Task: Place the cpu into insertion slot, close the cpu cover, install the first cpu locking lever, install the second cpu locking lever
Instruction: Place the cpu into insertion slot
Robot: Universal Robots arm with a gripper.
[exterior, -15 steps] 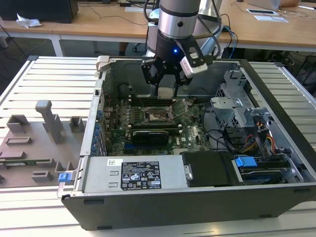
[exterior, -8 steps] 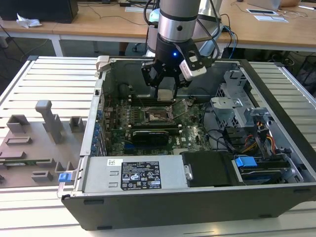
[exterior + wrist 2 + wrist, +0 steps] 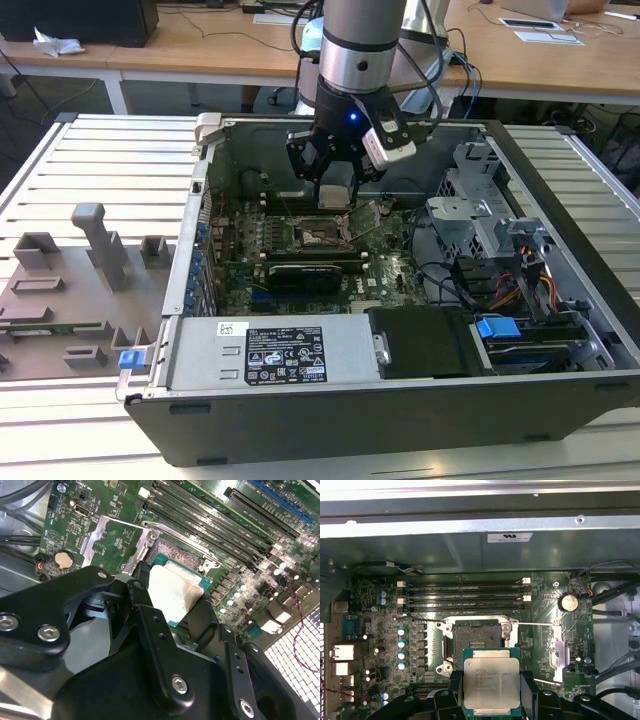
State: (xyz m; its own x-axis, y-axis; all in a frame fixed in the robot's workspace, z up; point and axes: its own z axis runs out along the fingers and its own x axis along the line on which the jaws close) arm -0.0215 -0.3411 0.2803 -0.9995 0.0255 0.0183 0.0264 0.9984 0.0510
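My gripper [image 3: 491,692] is shut on the cpu [image 3: 491,680], a flat silvery-grey chip with a green rim, one black finger on each side edge. In the first wrist view the chip hangs just in front of the insertion slot [image 3: 476,640], a square socket with a dark centre, uncovered. The cpu cover [image 3: 557,652] stands swung open beside the socket, and thin wire levers [image 3: 535,624] stick out from the frame. The second wrist view shows the cpu [image 3: 172,594] over the slot [image 3: 174,554], with the cover [image 3: 100,536] off to one side. In the exterior view the gripper [image 3: 336,195] hovers above the socket [image 3: 322,236].
The motherboard lies inside an open computer case [image 3: 205,215] with tall metal walls. Long black memory slots [image 3: 465,594] run behind the socket. A power supply [image 3: 270,352] sits at the front, and a drive cage with cables [image 3: 500,260] is on the exterior view's right. A grey fixture plate [image 3: 80,290] lies on the exterior view's left.
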